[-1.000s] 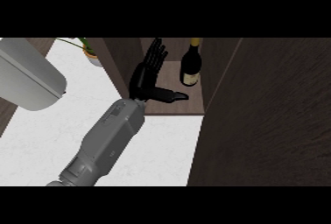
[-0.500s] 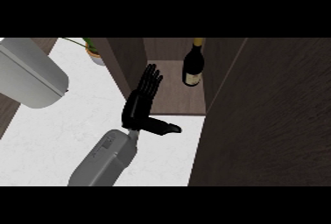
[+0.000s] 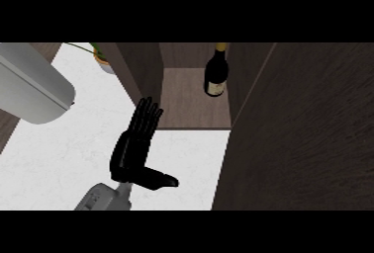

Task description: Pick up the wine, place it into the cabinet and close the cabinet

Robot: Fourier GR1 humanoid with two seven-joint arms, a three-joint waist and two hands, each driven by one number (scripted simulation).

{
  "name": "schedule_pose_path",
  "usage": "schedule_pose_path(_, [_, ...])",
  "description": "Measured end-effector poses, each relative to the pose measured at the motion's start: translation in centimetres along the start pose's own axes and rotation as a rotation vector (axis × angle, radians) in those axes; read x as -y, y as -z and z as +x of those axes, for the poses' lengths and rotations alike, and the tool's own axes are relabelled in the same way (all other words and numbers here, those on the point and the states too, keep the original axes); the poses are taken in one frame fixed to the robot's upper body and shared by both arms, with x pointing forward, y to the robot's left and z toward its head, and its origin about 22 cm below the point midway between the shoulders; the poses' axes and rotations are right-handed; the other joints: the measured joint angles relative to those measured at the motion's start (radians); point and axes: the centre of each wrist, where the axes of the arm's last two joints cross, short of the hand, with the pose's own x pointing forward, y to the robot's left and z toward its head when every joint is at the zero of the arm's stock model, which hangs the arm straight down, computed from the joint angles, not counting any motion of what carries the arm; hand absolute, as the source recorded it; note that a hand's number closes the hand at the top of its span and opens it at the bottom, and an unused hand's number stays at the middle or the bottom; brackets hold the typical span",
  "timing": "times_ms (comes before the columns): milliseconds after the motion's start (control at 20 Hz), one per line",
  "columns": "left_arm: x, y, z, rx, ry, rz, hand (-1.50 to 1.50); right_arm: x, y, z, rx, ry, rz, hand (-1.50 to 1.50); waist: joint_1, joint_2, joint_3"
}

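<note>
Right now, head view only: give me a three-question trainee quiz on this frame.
1. True or false: the left hand is curled round the wine bottle.
2. Where is the bottle? A) on the floor B) inside the cabinet C) in a sink
3. Fill in: the cabinet door is ____.

Key
1. False. The hand is open over the white counter, apart from the bottle.
2. B. It stands upright on the cabinet's shelf.
3. Open, so the closing step is not yet done.
</note>
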Motion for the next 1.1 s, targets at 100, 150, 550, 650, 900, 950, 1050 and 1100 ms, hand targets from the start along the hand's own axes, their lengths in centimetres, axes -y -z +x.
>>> schedule_pose_path(100, [-0.5, -1.2, 0.4, 0.003, -0.008, 0.003, -1.5, 0.1, 0.2, 0.1, 0.004, -0.012, 0.032, -1.5, 0.001, 0.002, 0.0])
schedule_pose_path(150, [-0.6, -1.7, 0.7, 0.01, -0.008, 0.006, -1.5, 0.2, 0.0, 0.0, 0.007, -0.012, 0.05, -1.5, -0.001, 0.002, 0.0])
schedule_pose_path(550, [-4.6, -3.9, 3.5, 0.072, 0.04, 0.028, -1.5, -0.4, -0.3, -0.1, -0.015, 0.014, 0.283, 1.5, 0.004, 0.005, 0.0])
schedule_pose_path(650, [-5.6, -4.7, 4.2, 0.084, 0.05, 0.029, -1.5, -0.5, -0.5, -0.1, -0.019, 0.025, 0.353, 1.5, 0.004, 0.005, 0.0])
schedule_pose_path(900, [-8.4, -5.5, 6.7, 0.104, 0.09, 0.051, -1.5, -1.2, -0.8, 0.0, -0.046, 0.057, 0.442, 1.5, 0.003, 0.006, -0.002])
schedule_pose_path(950, [-9.0, -5.7, 7.3, 0.106, 0.093, 0.055, -1.5, -1.3, -0.9, 0.0, -0.054, 0.065, 0.45, 1.5, 0.001, 0.005, -0.002])
schedule_pose_path(1050, [-10.1, -6.1, 8.1, 0.112, 0.098, 0.062, -1.5, -1.5, -0.8, 0.0, -0.062, 0.069, 0.452, 1.5, 0.0, 0.004, -0.002])
schedule_pose_path(1100, [-10.4, -6.3, 8.5, 0.117, 0.099, 0.067, -1.5, -1.6, -0.8, 0.0, -0.064, 0.074, 0.451, 1.5, 0.0, 0.004, -0.003])
